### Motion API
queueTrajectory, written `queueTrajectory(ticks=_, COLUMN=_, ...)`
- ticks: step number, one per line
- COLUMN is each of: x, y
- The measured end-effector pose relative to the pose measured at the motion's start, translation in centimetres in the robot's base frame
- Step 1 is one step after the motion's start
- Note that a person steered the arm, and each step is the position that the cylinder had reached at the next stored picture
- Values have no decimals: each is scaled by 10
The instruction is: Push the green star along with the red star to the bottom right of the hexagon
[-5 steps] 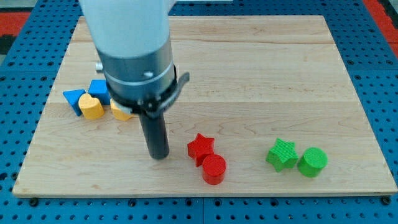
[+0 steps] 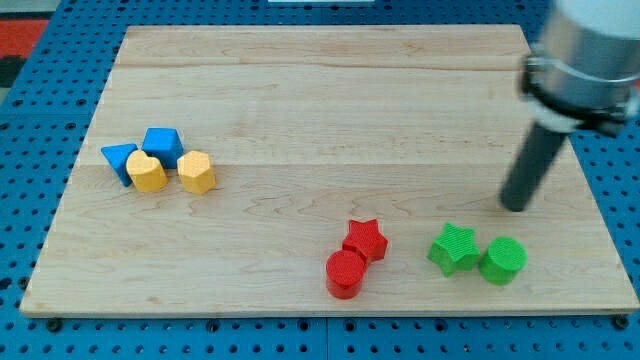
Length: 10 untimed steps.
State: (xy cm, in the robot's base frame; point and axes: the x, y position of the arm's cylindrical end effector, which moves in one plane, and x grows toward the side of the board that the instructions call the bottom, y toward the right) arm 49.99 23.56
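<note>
The green star (image 2: 453,248) lies near the view's bottom right, touching a green cylinder (image 2: 502,260) on its right. The red star (image 2: 365,240) sits left of it, touching a red cylinder (image 2: 346,273) at its lower left. The yellow hexagon (image 2: 197,172) is far off at the view's left. My tip (image 2: 515,206) is moving over the board, up and to the right of the green star, a short gap away, touching no block.
A blue block (image 2: 161,145), a blue triangle (image 2: 119,160) and a yellow heart (image 2: 147,173) cluster beside the hexagon. The wooden board (image 2: 320,100) lies on a blue pegboard. The arm's body fills the view's top right corner.
My tip has moved from left of the red star to the right side, above the green blocks. The red star has shifted right and the red cylinder now sits at its lower left.
</note>
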Motion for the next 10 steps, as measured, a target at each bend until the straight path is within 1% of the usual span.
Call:
queueTrajectory(ticks=1, x=10, y=99)
queueTrajectory(ticks=2, x=24, y=109)
queueTrajectory(ticks=3, x=72, y=95)
queueTrajectory(ticks=4, x=110, y=70)
queueTrajectory(ticks=6, x=71, y=-50)
queueTrajectory(ticks=7, x=71, y=-105)
queueTrajectory(ticks=9, x=66, y=-127)
queueTrajectory(ticks=10, x=66, y=-153)
